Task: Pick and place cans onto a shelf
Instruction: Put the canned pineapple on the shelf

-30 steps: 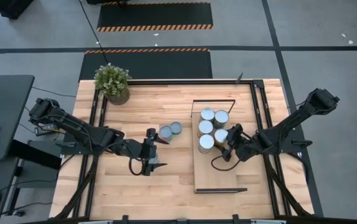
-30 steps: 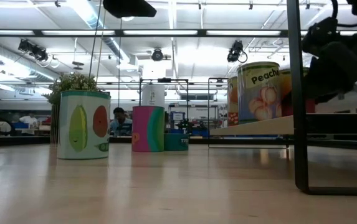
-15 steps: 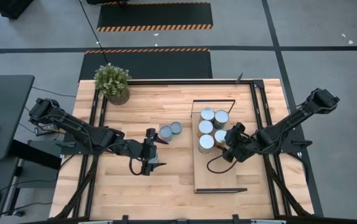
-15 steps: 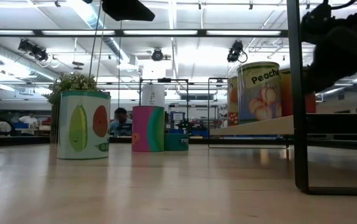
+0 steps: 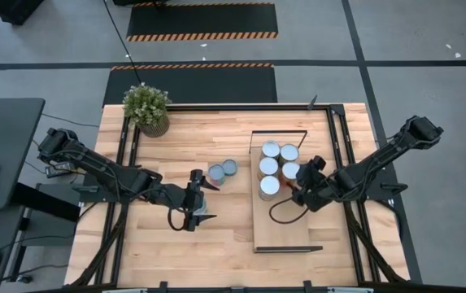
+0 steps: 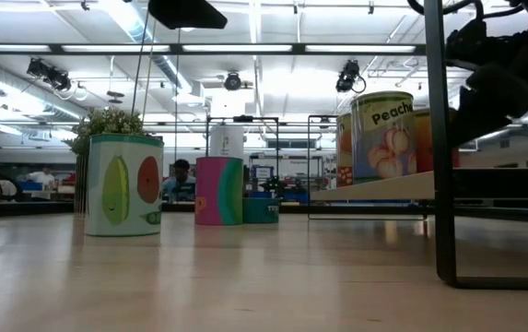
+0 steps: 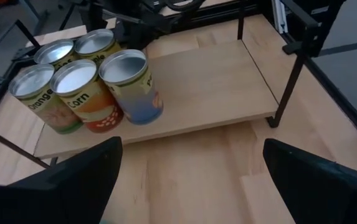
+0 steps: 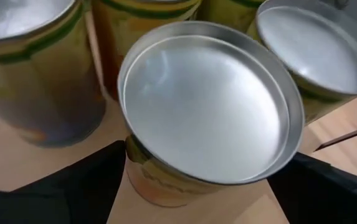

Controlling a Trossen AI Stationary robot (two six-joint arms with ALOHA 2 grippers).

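Presently, my right arm reaches in from the table's right edge, bent at the elbow, its forearm lying across the right side of the shelf, the light-wood board in its thin black frame. My right gripper sits above the board just beside the cluster of cans, fingers spread wide around the nearest can without clamping it; the wrist camera looks down on that can's shiny silver top, with a dark finger on either side of it. Five cans stand upright on the far half of the shelf, packed so that neighbours touch or nearly touch; seen from the left wrist, their labels run orange, green and blue, one reading "Corn". My left arm stretches from the table's left edge toward the middle of the tabletop, forearm low and angled to the right. My left gripper is open and holds nothing; it hangs over a can standing on the table, near two further cans that stand side by side on the table, touching each other, just to the left of the shelf. A potted plant stands at the far left corner of the table, well apart from both grippers.
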